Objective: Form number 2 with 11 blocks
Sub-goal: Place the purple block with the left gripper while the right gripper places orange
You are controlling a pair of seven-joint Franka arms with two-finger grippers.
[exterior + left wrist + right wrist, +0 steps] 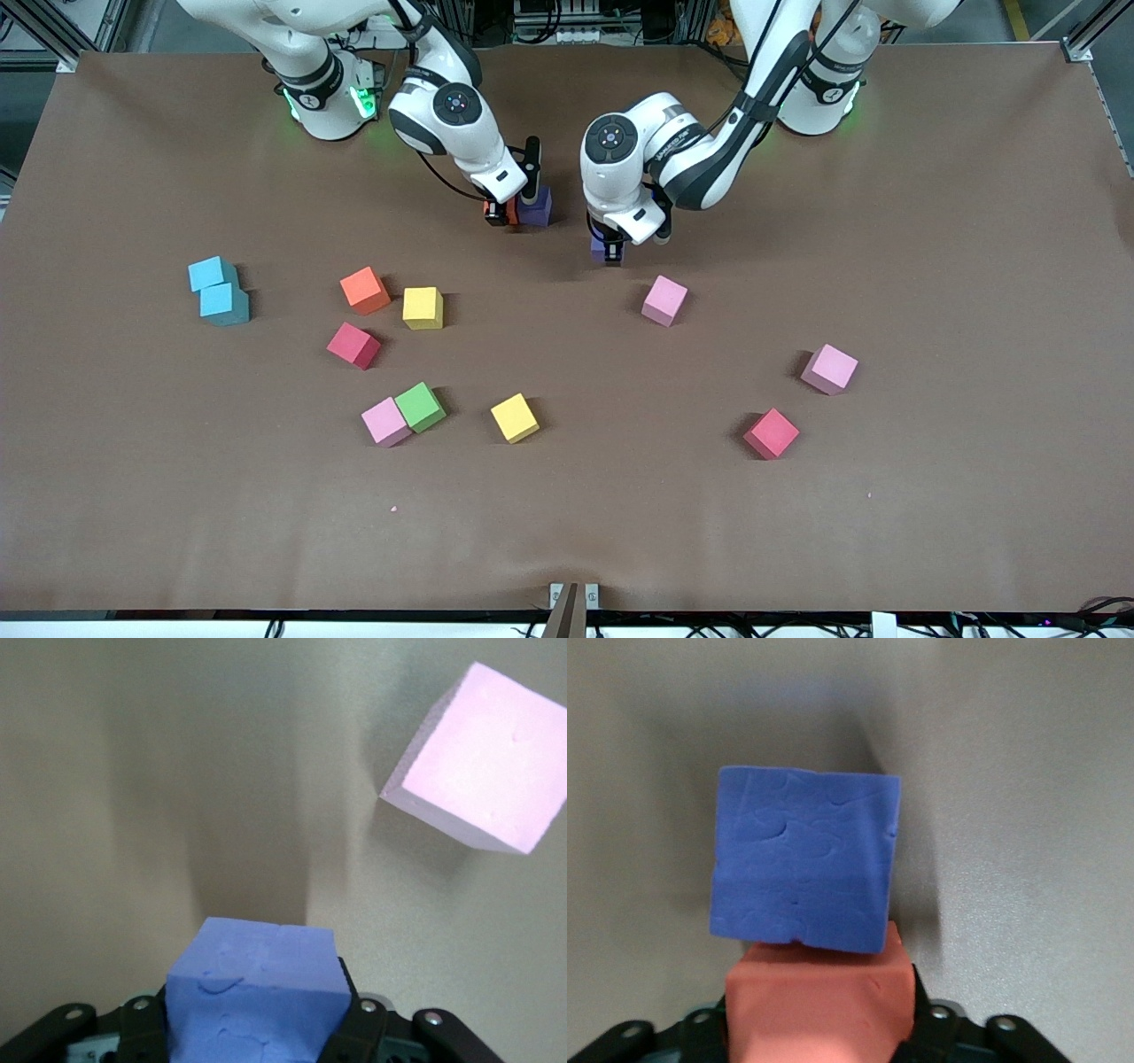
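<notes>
My right gripper (pixel 507 213) is letting go of an orange cube (pixel 819 1001), pressed edge to edge against a purple cube (pixel 536 206) on the table near the robots' bases; that purple cube also shows in the right wrist view (pixel 802 859). My left gripper (pixel 609 251) is shut on a second purple cube (pixel 257 992), low over the table beside them, toward the left arm's end. A pink cube (pixel 664 300) lies close by, nearer the front camera; it also shows in the left wrist view (pixel 483 757). No digit shape shows.
Loose cubes lie nearer the front camera: orange (pixel 365 290), yellow (pixel 423 307), crimson (pixel 353 345), pink (pixel 386 421) touching green (pixel 420 407), yellow (pixel 515 417), pink (pixel 829 369), crimson (pixel 771 433). Two light-blue cubes (pixel 219 291) sit toward the right arm's end.
</notes>
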